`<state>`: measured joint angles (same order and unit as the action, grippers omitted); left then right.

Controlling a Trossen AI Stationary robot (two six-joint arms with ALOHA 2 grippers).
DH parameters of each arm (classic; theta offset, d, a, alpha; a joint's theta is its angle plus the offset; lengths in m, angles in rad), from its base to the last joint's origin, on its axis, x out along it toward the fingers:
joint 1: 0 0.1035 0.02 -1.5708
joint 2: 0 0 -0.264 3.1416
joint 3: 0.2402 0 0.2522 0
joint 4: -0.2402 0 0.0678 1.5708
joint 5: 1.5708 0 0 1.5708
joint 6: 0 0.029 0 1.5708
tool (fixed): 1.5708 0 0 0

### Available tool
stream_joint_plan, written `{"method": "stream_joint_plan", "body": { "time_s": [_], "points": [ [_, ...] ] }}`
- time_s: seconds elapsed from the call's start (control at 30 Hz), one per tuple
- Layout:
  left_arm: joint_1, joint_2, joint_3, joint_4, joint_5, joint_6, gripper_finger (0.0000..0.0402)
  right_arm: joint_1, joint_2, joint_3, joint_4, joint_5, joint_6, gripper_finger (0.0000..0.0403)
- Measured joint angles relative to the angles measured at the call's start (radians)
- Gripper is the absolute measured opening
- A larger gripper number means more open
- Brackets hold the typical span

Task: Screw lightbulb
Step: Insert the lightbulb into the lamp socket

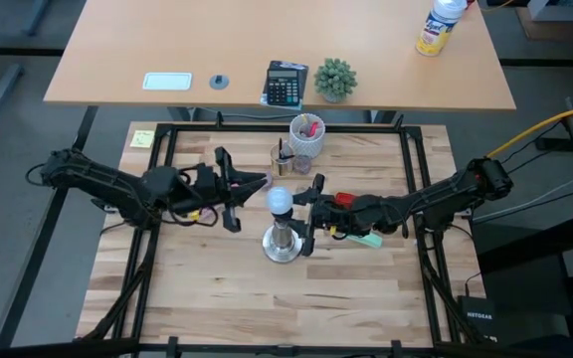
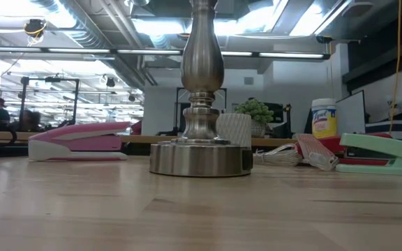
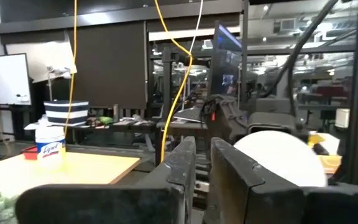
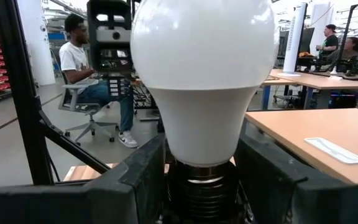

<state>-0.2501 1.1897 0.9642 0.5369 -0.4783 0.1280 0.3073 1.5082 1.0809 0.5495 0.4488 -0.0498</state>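
**Bulb seated on stand, right gripper at its base**

Lightbulb [image 1: 281,201] upright atop silver socket stand [image 1: 283,245], mid-table. Right gripper [image 1: 312,211] part open around threaded base, just below neck. Left gripper [image 1: 250,185] just beside, fingers [image 3: 180,163] narrow, holding nothing. Probably light, smooth, slippery, breakable: best gripped low and gently. Legible: "Lysol" on wipes canister [image 2: 323,117]; "NETGEAR" on black box [image 1: 479,315].

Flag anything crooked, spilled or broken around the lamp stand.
Nothing stands out. The lightbulb sits upright over the metal stand, with the right gripper part open around its screw base. No spill or damage shows on the table.
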Motion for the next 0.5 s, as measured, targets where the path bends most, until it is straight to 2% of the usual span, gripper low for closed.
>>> {"method": "stream_joint_plan", "body": {
  "time_s": [0.5],
  "points": [
    [0.022, 0.005, 0.000, -0.004, 0.001, -0.018, 0.0045, 0.000, 0.000, 0.000, 0.001, -0.012, 0.000, 0.0192]
  ]
}}
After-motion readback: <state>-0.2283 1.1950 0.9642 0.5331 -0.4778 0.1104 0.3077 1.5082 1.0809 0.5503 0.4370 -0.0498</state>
